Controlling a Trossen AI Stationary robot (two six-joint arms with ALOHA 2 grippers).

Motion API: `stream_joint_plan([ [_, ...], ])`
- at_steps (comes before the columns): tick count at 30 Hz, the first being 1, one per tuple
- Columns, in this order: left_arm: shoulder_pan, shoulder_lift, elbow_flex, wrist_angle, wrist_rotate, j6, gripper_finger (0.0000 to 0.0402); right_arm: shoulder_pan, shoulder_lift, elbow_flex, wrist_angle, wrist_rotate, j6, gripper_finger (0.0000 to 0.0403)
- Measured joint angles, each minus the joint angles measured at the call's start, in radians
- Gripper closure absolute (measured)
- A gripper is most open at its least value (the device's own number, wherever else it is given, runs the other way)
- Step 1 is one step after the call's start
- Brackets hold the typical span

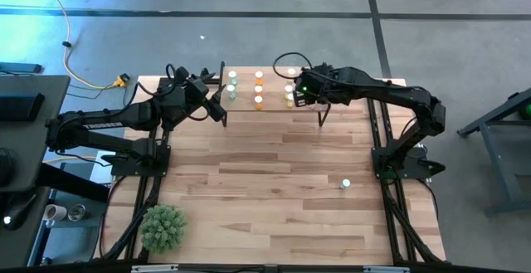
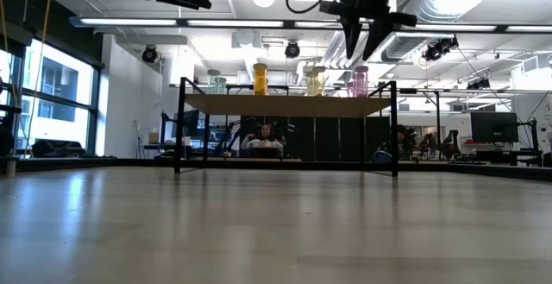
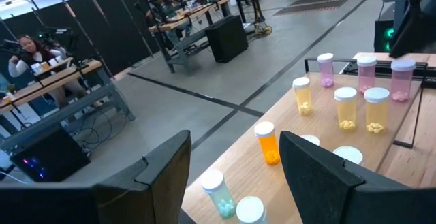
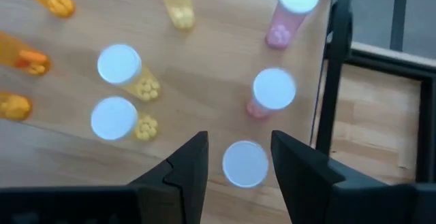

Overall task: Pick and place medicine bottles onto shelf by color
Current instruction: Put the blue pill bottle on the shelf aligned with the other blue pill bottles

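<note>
The shelf (image 1: 246, 100) stands at the table's far edge with medicine bottles upright on it in colour groups: green (image 3: 218, 191), orange (image 3: 268, 142), yellow (image 3: 346, 108) and pink (image 3: 366, 71). My right gripper (image 4: 240, 139) hangs open above the shelf's right end. Its fingers stand on either side of a pink bottle's white cap (image 4: 245, 163) and above it; the low view shows the fingertips (image 2: 362, 38) clear of the pink bottle (image 2: 360, 81). My left gripper (image 3: 235, 142) waits open, high beside the shelf's left end (image 1: 222, 107). One more bottle (image 1: 346, 184) stands on the tabletop at the right.
A green plant ball (image 1: 162, 227) sits at the table's near left corner. The shelf's black legs (image 2: 395, 129) and a black frame bar (image 4: 330, 81) run close beside the pink bottles. Bare wood lies between the shelf and the near edge.
</note>
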Motion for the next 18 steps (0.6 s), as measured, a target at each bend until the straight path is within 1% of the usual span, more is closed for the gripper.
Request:
stream_joint_plan([
  [8, 0.0, 0.0, 0.0, 0.0, -0.002, 0.005, 0.019, 0.0, 0.0, 0.094, -0.09, 0.004, 0.0, 0.0251],
  [12, 0.0, 0.0, 0.0, 0.0, -0.001, 0.004, 0.019, 0.008, 0.0, 0.161, -0.138, -0.041, 0.0, 0.0251],
  [15, 0.0, 0.0, 0.0, -0.001, 0.024, 0.002, 0.019, 0.048, 0.0, 0.204, -0.157, -0.046, -0.015, 0.0251],
  [18, -0.001, 0.0, 0.0, -0.017, 0.065, -0.019, 0.019, 0.116, -0.001, 0.225, -0.176, -0.034, -0.045, 0.0251],
])
